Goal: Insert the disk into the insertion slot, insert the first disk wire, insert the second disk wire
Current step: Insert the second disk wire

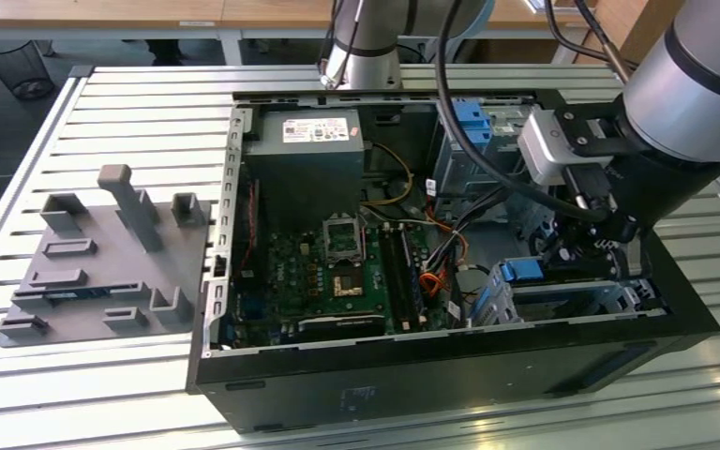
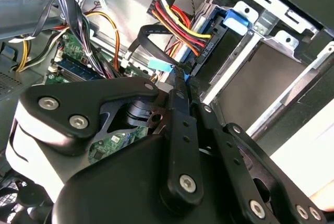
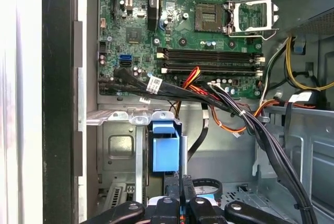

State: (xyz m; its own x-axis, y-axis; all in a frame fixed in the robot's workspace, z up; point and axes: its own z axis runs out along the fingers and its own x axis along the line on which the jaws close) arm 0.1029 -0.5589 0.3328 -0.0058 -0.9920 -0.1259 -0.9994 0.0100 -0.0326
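Observation:
The disk sits inside the insertion slot (image 1: 579, 298), a low grey metal cage at the case's corner on the exterior view's right. Its blue caddy tab (image 3: 166, 150) (image 2: 236, 18) faces the motherboard. A black plug with red, yellow and black wires (image 2: 180, 28) sits against the disk's end. My gripper (image 2: 182, 84) (image 3: 183, 195) reaches down into the case (image 1: 592, 246) right beside that end. Its two black fingers (image 2: 177, 109) are pressed close together on a small black connector of a flat black wire (image 2: 156, 44) with a teal tip.
The open computer case (image 1: 435, 366) lies on a slatted metal table (image 1: 135, 103). The motherboard (image 3: 209, 31) and loose cable bundles (image 3: 250, 119) lie close to the gripper. A taller cage with a blue latch (image 1: 472, 117) stands further back. A grey fixture plate (image 1: 97, 262) lies on the exterior view's left.

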